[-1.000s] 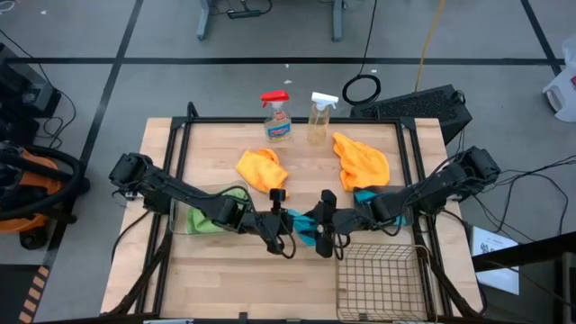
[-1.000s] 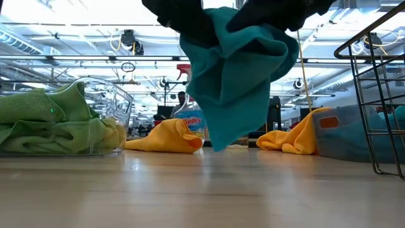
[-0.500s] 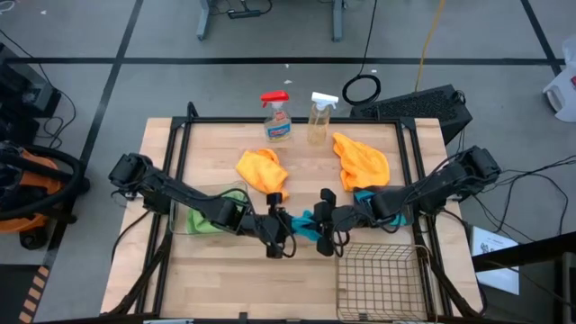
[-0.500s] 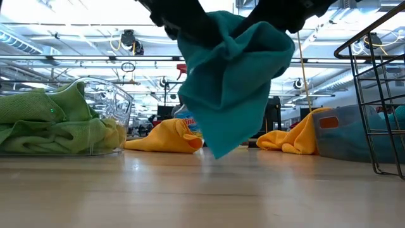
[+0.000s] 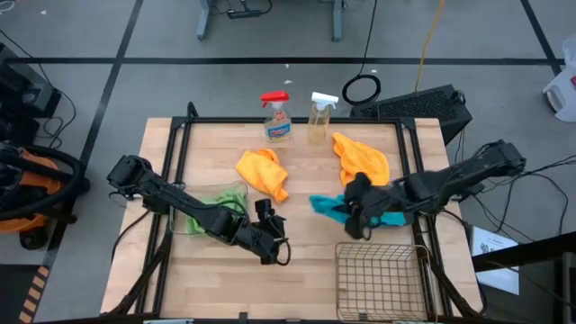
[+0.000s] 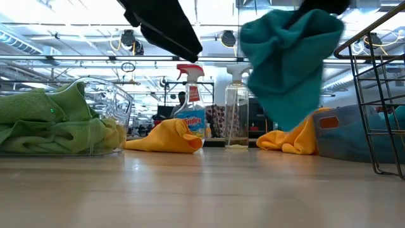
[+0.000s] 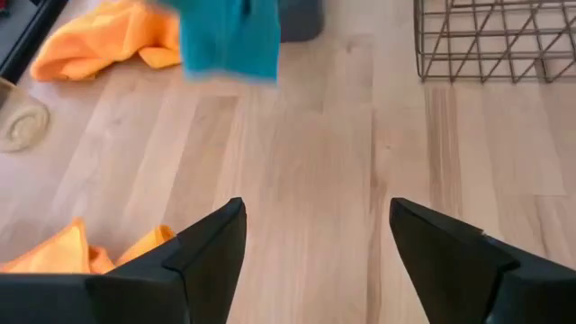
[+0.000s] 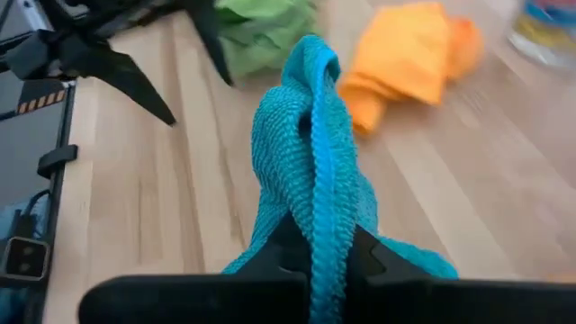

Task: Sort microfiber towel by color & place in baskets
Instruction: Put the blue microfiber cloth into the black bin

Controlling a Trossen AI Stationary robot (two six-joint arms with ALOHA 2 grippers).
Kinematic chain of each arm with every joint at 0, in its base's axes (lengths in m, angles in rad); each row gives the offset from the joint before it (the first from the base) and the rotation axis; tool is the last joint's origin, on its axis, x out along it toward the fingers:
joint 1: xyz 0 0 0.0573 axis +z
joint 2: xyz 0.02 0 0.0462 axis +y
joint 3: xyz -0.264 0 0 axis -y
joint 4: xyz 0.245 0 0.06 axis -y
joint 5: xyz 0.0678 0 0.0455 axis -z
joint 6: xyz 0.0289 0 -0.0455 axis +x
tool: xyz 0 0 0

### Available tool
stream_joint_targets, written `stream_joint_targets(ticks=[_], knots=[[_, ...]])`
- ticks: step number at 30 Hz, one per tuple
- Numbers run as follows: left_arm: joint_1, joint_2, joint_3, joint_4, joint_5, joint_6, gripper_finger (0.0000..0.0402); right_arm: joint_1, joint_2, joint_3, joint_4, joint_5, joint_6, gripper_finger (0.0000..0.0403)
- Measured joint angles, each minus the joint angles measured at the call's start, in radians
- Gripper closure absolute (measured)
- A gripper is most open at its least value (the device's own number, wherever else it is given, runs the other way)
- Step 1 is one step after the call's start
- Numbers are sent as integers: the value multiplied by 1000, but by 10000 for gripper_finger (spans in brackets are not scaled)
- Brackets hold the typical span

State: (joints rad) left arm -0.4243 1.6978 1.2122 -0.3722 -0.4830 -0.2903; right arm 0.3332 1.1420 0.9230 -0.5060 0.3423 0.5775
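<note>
Towels first, going from the worktop's left edge: your green towels (image 5: 209,219) already sit in the clear tub (image 5: 177,216) near that edge, so that colour looks finished. Both orange towels are still loose on the bare wood, one (image 5: 262,170) mid-worktop and one (image 5: 362,160) towards the far right, in front of the two spray bottles (image 5: 277,117) at the far edge. One turquoise towel (image 5: 392,218) seems to lie in the dark bin (image 6: 354,135) by the right edge, though the arm covers most of it. The wire basket (image 5: 378,274) at the near right corner holds nothing.

Your left tool (image 5: 270,243) hangs released over the near middle with nothing between its fingers. Your right tool (image 5: 353,214) is clenched on the second turquoise towel (image 5: 326,205), which hangs clear of the wood just beside the bin.

A second ago both tools met at the middle with this towel between them, the left pinching it. Since then the left has let go and drawn back, and the right has carried the towel rightward. Left to do, I judge: drop it in the bin, then move both orange towels to the basket.
</note>
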Motion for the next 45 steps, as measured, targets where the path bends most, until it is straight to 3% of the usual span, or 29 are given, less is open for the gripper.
stream_joint_targets(ticks=[10,19,33,45], knots=[[-15,0,-53,76,-49,-26,123,25,-241,0,-483,-9,329,402],[-14,0,-55,87,-50,-19,123,48,-278,0,-690,-30,435,402],[-14,0,-55,87,-50,-20,123,48,-156,-42,-709,-49,447,395],[-14,0,-55,103,-49,-19,123,48,-128,-161,-633,-88,631,393]])
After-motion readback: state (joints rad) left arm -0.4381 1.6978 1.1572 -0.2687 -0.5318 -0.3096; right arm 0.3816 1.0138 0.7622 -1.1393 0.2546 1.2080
